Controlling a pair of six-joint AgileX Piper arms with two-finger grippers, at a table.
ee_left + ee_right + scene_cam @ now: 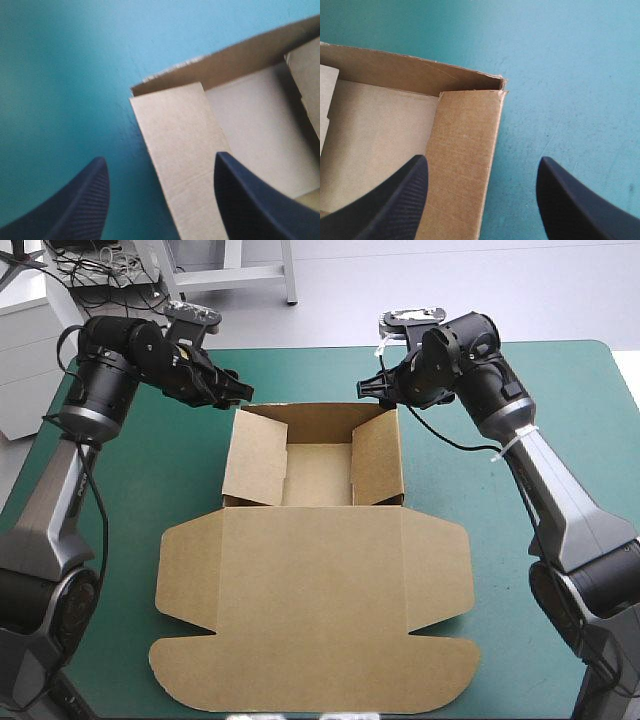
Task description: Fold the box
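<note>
Left pincer (pixel 243 392): released, arm bent down at far left corner of the brown cardboard box (pixel 312 610)
Right pincer (pixel 364 389): released, mirrored at far right corner

The box (pixel 310 580) fills the middle of the teal-green cover (pixel 120 480), its flat lid (pixel 315 640) reaching almost to the near edge. Bare cover lies free on both sides and beyond the far wall (pixel 318 418). The tray is open from above, but the left side wall (pixel 255 455) and right side wall (pixel 377 462) lean inward, narrowing the way in. The left gripper (pixel 242 393) and right gripper (pixel 364 389) crowd the far corners, fingers spread.
</note>
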